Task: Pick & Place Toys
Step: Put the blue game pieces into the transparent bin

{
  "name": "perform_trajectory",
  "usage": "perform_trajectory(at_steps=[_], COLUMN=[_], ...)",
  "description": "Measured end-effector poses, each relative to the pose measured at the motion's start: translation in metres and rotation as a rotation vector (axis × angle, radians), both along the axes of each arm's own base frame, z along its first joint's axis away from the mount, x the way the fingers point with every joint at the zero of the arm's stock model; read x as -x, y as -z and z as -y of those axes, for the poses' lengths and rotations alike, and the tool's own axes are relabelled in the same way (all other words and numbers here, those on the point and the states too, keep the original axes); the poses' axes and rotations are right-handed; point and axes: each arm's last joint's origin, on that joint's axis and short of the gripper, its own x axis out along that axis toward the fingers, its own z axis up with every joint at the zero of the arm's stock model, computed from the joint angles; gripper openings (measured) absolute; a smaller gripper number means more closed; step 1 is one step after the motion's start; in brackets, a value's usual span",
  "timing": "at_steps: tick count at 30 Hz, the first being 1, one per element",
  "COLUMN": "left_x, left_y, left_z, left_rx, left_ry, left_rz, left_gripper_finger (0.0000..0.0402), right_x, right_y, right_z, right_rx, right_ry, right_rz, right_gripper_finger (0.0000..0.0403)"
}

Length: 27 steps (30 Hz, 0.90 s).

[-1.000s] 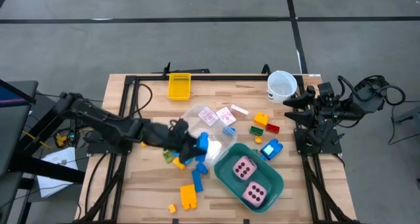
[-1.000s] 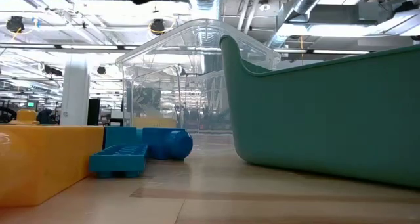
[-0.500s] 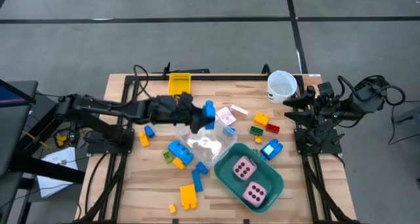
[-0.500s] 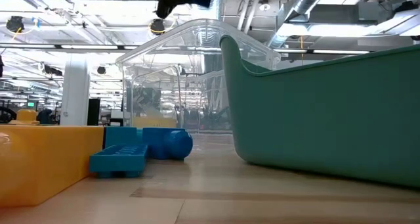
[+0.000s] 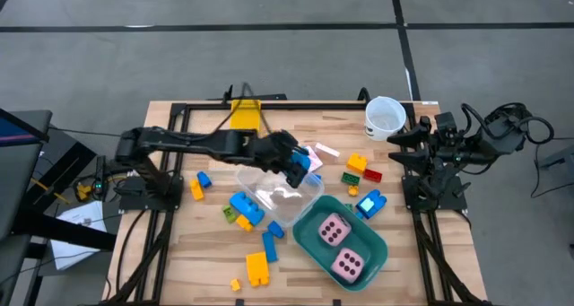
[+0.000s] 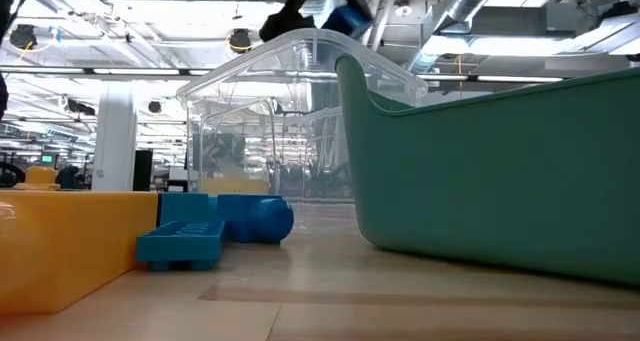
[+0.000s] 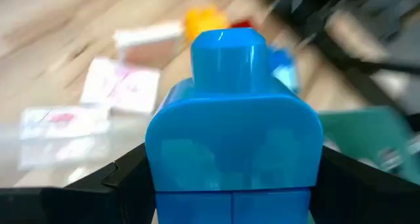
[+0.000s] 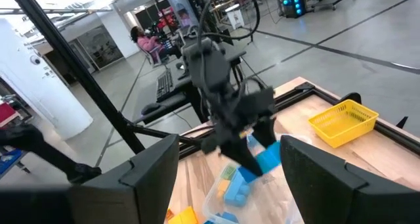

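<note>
Now the left tool (image 5: 299, 164) hangs over the clear plastic container (image 5: 280, 191) at mid-desk, its fingers clamped on a blue brick (image 7: 233, 129) that fills the left wrist view between the two dark jaws. A second ago this tool was already high over the near-left of the container; half a second ago it had moved with the brick toward the far side, and since then it has swung across to the container's far-right corner, beside the pink-white cards (image 5: 314, 153). In the low view the brick (image 6: 347, 19) shows high above the container's rim, so it is carried, not yet set down. My reading is that the pick is done and the carry is under way, heading either for the clear container or on toward the teal tub (image 5: 309, 227), which already holds two pink dice (image 5: 341, 249); which one I cannot tell. Further out, blue, yellow and orange bricks (image 5: 246, 207) lie scattered on the desk (image 5: 170, 261) near the container, with more by the tub's far side. The right tool (image 5: 402, 149) waits, jaws parted and empty, at the desk's right edge near the white cup (image 5: 384, 117)
</note>
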Motion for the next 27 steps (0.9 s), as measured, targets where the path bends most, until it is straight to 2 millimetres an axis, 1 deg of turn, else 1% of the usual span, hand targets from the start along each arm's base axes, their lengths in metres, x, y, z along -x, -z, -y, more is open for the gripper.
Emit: perform_trajectory(at_steps=[3,5,10,15,22,27], left_x=[-0.006,-0.007,-0.009,-0.013,-0.018,-0.020], left_y=[0.013,0.025,0.048,0.061,0.086,0.093], left_z=[0.003,0.007,0.017,0.019,0.016,0.016], left_rx=[0.023,0.070,0.108,0.106,0.087,0.092], left_ry=[-0.004,-0.011,-0.041,-0.064,-0.087,-0.083], left_rz=[-0.124,-0.203,-0.333,-0.376,-0.480,-0.497], left_gripper_finger=[0.0290,0.0290,0.0290,0.0290,0.0290,0.0290], right_x=[0.000,0.000,0.000,0.000,-0.002,-0.004], right_y=[0.000,0.000,0.000,0.000,0.001,0.001], right_z=[0.000,0.000,0.000,0.000,-0.001,-0.003], right_rx=[-0.001,0.000,0.001,0.001,0.004,0.008], right_ry=[0.002,0.002,0.002,0.002,0.001,0.000], right_rz=[0.001,0.001,-0.001,-0.001,-0.005,-0.011], right_gripper_finger=[0.0254,0.0254,0.0254,0.0254,0.0254,0.0254])
